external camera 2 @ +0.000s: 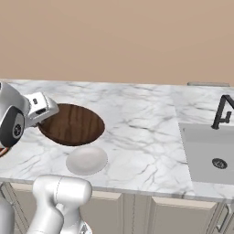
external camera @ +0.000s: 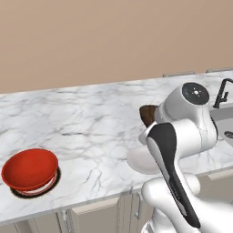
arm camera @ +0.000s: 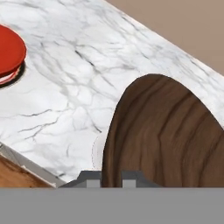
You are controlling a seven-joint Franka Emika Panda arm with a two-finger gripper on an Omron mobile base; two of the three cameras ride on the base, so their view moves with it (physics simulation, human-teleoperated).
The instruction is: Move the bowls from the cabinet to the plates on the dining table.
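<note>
so from my seat the claw (arm camera: 110, 176) is pinched tight on the near rim of the brown bowl (external camera 2: 73, 123), tips poking up at the bottom centre of the hand view with the bowl rising right above them; my worry is that a rim pinch like this lets the bowl swing or slip out, since it's wide and hangs off one edge; it could also land off-centre on the pale plate (external camera 2: 87, 160), which sits just below the bowl at lower left of the right base view; I can't tell if bowl and plate touch; the red bowl (external camera: 30, 169) is on its dark plate (external camera: 53, 183) at lower left of the left base view, well apart, on the dining table (external camera: 91, 123).
</note>
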